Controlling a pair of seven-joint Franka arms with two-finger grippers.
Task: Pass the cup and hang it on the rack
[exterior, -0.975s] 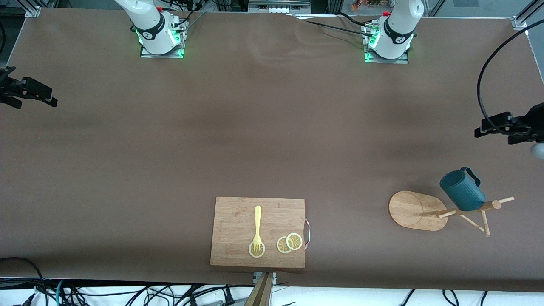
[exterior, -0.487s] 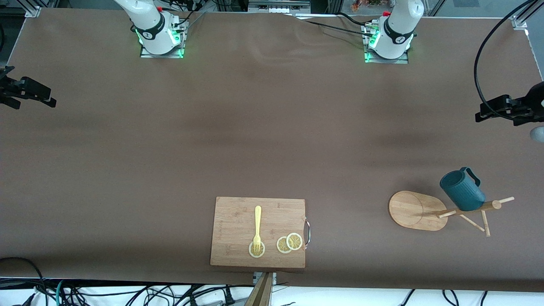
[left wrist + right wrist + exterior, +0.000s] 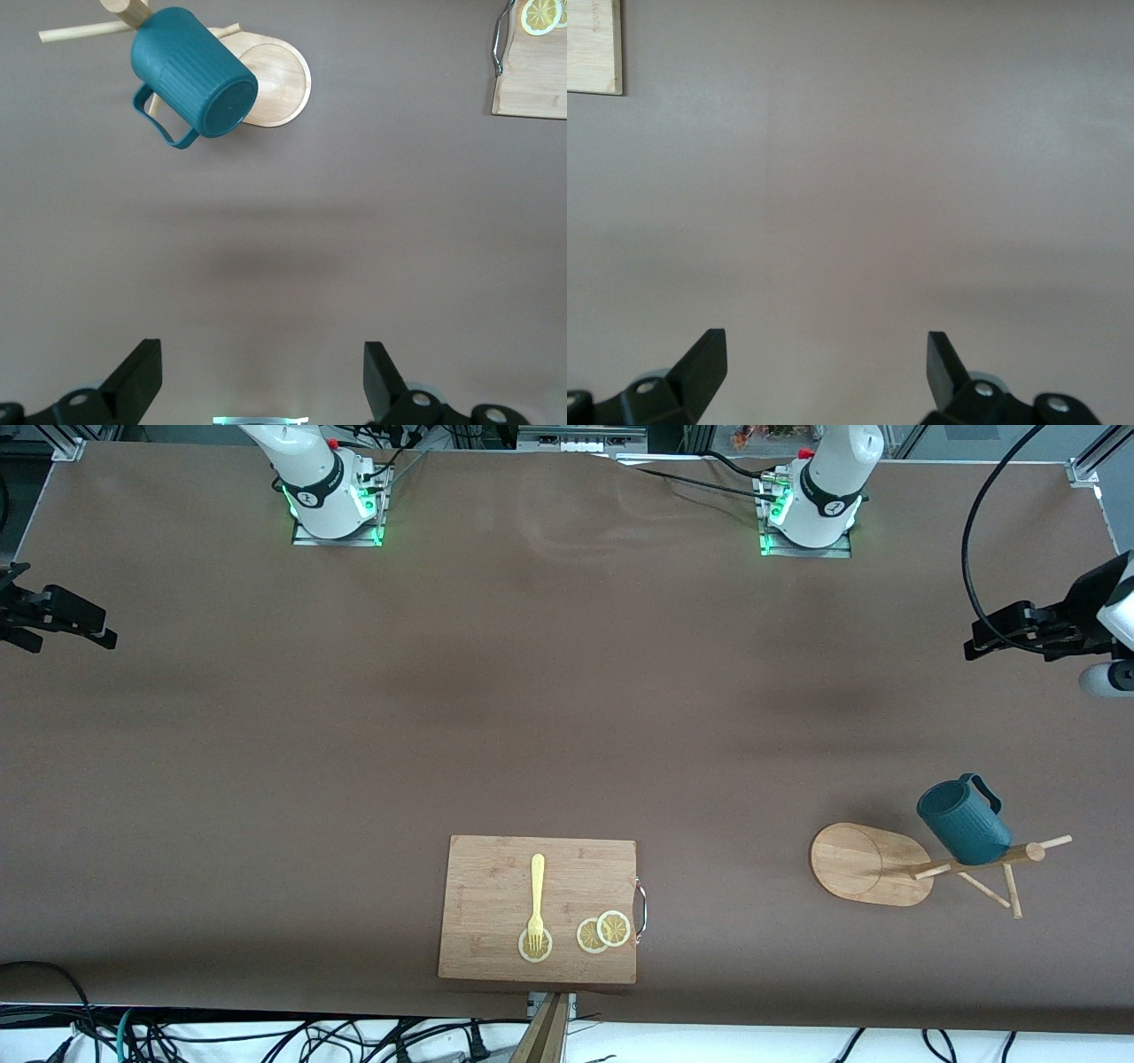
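On the rack (image 3: 873, 865), toward the left arm's end of the table, I see the one cup (image 3: 963, 823) hanging from a peg, tilted, handle pointing away from the front camera. The rack stands upright on its oval base with its pegs spreading out around the post. Well apart from the rack, toward the right arm's end, I count one cutting board (image 3: 496, 877) carrying one yellow fork (image 3: 536, 899) and three lemon slices (image 3: 603, 933); the fork's tines rest on one slice. My left gripper (image 3: 974, 645) hovers over bare table, farther from the front camera than the rack, fingers spread and holding nothing. My right gripper (image 3: 106, 635) waits over bare table at the right arm's end, likewise spread and empty.
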